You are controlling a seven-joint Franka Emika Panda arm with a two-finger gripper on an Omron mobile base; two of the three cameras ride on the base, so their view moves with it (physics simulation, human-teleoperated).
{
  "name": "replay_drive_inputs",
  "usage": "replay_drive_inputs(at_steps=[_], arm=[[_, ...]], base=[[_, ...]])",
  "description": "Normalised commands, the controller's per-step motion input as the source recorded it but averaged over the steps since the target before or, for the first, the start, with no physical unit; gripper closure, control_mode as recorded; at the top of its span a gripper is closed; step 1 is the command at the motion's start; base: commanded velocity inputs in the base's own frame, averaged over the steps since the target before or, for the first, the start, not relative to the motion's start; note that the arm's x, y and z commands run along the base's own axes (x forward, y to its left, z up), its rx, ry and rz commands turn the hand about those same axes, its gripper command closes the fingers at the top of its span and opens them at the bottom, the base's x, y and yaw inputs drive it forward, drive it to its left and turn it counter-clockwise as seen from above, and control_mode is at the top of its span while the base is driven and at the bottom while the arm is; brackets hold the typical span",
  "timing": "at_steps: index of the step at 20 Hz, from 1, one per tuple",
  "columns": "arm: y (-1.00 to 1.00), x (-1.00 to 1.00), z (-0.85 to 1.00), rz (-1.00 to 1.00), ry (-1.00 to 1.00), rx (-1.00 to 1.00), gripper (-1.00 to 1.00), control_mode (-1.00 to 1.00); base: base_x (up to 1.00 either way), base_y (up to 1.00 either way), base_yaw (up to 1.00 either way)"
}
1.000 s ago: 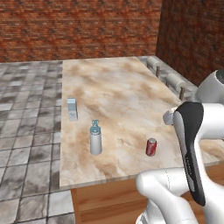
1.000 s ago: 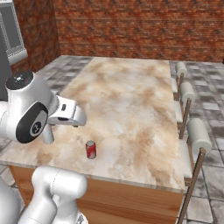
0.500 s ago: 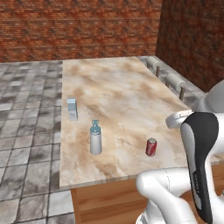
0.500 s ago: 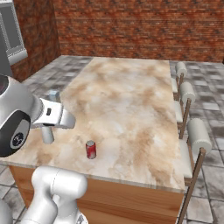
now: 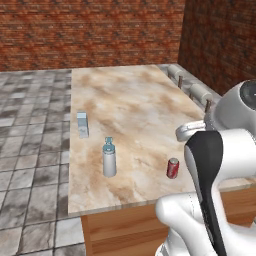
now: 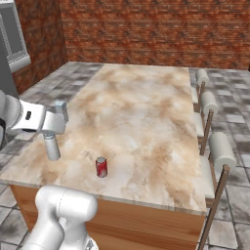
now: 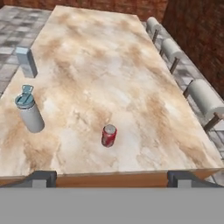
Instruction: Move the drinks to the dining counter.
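Note:
The dining counter (image 5: 131, 97) (image 6: 142, 97) (image 7: 109, 57) is a long beige marbled slab on a wood base. Near its front edge stands a small red soda can (image 5: 172, 168) (image 6: 101, 167) (image 7: 108, 135). To the can's left stands a pale grey bottle with a blue cap (image 5: 109, 159) (image 6: 51, 146) (image 7: 29, 113), both upright. My gripper (image 7: 111, 179) hovers above the near edge, looking down over the can. It is open, with its fingertips (image 7: 41, 178) far apart and nothing between them. In the right base view my hand partly covers the top of the bottle.
A small blue-grey box (image 5: 82, 125) (image 6: 61, 110) (image 7: 27, 61) stands upright near the counter's left edge, beyond the bottle. Grey cylindrical stools (image 5: 200, 91) (image 6: 221, 151) (image 7: 204, 98) line the right edge. Grey tile floor and brick walls surround the counter.
My hand has drawn back from over the counter towards its near left corner, and the arm has swung with it. Can, bottle and box stay put. The jaws stay wide.

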Motion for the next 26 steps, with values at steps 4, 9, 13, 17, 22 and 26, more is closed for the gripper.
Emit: replay_drive_inputs(at_steps=[4, 9, 13, 17, 22, 26], arm=[[0.0, 0.0, 0.0, 0.0, 0.0, 0.0, -1.0, 1.0], [0.0, 0.0, 0.0, 0.0, 0.0, 0.0, -1.0, 1.0], [0.0, 0.0, 0.0, 0.0, 0.0, 0.0, -1.0, 1.0], [0.0, 0.0, 0.0, 0.0, 0.0, 0.0, -1.0, 1.0], [0.0, 0.0, 0.0, 0.0, 0.0, 0.0, -1.0, 1.0], [0.0, 0.0, 0.0, 0.0, 0.0, 0.0, -1.0, 1.0]], base=[[-0.31, 0.38, 0.11], [-0.24, 0.34, 0.75], [0.0, 0.29, 0.98], [0.0, 0.06, 1.0], [0.0, 0.0, 1.0], [0.0, 0.0, 1.0]])
